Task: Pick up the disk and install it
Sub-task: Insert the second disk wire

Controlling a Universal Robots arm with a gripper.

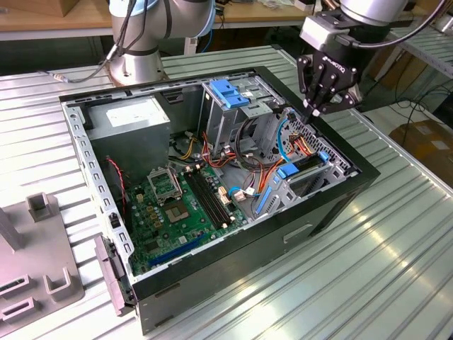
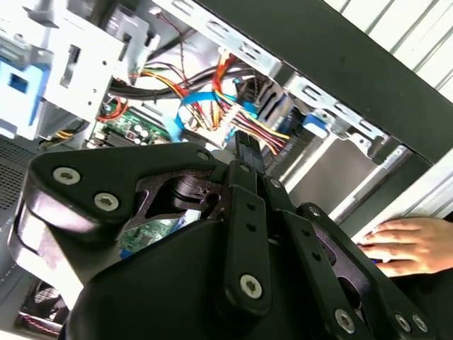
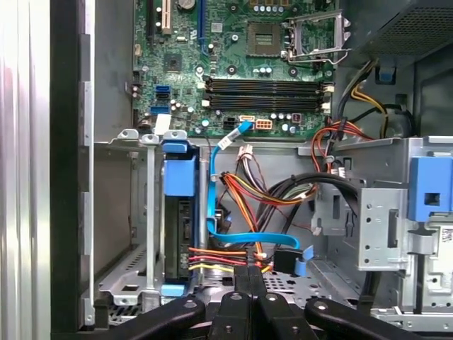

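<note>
While the disk (image 3: pixel 177 234) sits upright in its bay, I see my gripper (image 3: pixel 244 280) above the case (image 1: pixel 333 205), jaws narrow and empty.

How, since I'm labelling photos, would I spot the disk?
Look inside the open computer case, at the metal bay along its side wall. The disk stands on edge there. A light-blue carrier frames it, unlike the bare grey metal around it.
</note>
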